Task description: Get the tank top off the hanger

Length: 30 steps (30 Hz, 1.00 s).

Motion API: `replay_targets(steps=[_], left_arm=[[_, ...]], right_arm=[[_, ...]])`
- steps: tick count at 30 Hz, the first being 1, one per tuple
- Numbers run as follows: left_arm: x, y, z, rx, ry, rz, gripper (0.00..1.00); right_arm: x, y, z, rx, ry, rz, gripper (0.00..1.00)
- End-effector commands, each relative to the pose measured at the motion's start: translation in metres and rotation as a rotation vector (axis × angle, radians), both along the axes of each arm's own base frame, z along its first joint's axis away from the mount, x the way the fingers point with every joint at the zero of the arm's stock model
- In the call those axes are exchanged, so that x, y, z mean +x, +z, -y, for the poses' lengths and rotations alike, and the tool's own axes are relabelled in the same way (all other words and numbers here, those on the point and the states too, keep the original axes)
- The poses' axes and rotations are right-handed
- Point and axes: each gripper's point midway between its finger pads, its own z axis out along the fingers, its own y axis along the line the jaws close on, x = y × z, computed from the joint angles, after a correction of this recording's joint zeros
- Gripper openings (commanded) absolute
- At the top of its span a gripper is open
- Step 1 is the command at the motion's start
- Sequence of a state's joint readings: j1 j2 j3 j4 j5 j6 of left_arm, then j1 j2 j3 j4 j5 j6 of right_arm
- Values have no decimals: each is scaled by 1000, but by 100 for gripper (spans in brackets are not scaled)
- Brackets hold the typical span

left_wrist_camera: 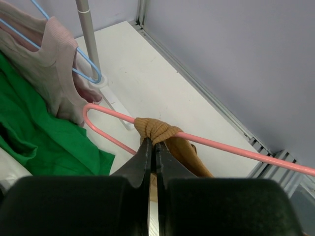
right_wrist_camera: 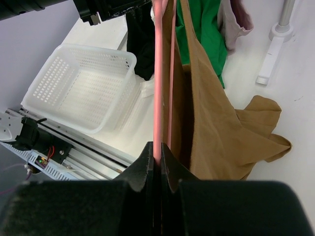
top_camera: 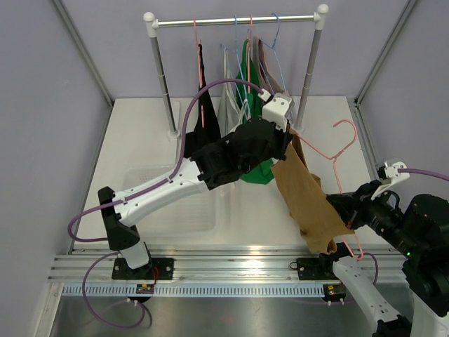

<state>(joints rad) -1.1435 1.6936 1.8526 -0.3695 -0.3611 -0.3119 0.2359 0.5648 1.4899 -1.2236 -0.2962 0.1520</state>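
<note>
Over the white table (top_camera: 140,133) between lilac walls, the right gripper (right_wrist_camera: 158,148) near the front edge is clamped on the pink hanger (top_camera: 338,163), from which the tank top (top_camera: 309,203) droops. Farther in, the left gripper (left_wrist_camera: 153,146) is pinched tight on the tank top's bunched strap at the hanger's arm. The clothes rail (top_camera: 235,20) stands behind.

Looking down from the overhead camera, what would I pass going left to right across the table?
White basket → black garment → green garment → brown tank top → pink hanger → right arm.
</note>
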Motion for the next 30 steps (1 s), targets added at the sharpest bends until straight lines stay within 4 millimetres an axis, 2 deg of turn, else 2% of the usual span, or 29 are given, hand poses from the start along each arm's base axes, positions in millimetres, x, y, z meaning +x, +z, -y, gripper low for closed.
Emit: replay_targets(steps=[1, 5, 6, 7, 11, 15, 17, 18, 19, 20, 21, 22, 23, 24, 25, 26, 27, 28, 29, 30], left_arm=[[16, 19, -18, -48, 105, 25, 0], [39, 12, -54, -69, 257, -20, 0], [42, 2, -61, -72, 282, -45, 0], [44, 8, -71, -95, 302, -46, 0], [61, 5, -104, -140, 385, -78, 0], [62, 8, -113, -152, 385, -94, 0], [55, 11, -107, -171, 332, -106, 0], [51, 9, -103, -178, 301, -117, 0], [43, 12, -94, -200, 238, -128, 0], [32, 3, -89, -194, 200, -139, 0], [25, 8, -82, -225, 160, -124, 0], [8, 4, -70, -226, 87, -128, 0], [-3, -7, -67, -209, 46, -124, 0], [-12, -6, -61, -228, 6, -112, 0], [-29, -11, -51, -222, -60, -119, 0], [-38, -14, -48, -219, -90, -116, 0], [-45, -24, -48, -213, -114, -122, 0], [-58, -30, -43, -205, -156, -132, 0], [-64, -35, -42, -200, -175, -137, 0], [-77, -42, -41, -199, -226, -139, 0]], right_arm=[[7, 17, 4, -6, -15, 95, 0], [1, 10, 1, -15, 16, 85, 0], [-2, 9, 0, -15, 31, 88, 0], [-6, 10, -3, -12, 57, 96, 0], [-21, 16, -5, -10, 109, 149, 0], [-34, 20, -7, -9, 161, 192, 0], [-36, 27, 0, -5, 125, 236, 0], [-35, 37, 3, 11, 102, 283, 0], [-27, 39, 9, 38, 37, 287, 0], [-28, 44, 12, 68, 11, 319, 0], [-25, 59, 11, 105, 6, 380, 0], [-24, 58, 7, 134, 18, 388, 0], [-22, 62, 7, 154, 16, 414, 0], [-20, 79, 7, 193, 5, 485, 0], [-14, 79, 10, 226, -29, 495, 0], [-10, 84, 13, 253, -57, 520, 0], [-10, 103, 17, 302, -78, 601, 0], [0, 98, 19, 323, -111, 602, 0], [1, 114, 22, 364, -129, 673, 0], [18, 106, 23, 383, -167, 650, 0]])
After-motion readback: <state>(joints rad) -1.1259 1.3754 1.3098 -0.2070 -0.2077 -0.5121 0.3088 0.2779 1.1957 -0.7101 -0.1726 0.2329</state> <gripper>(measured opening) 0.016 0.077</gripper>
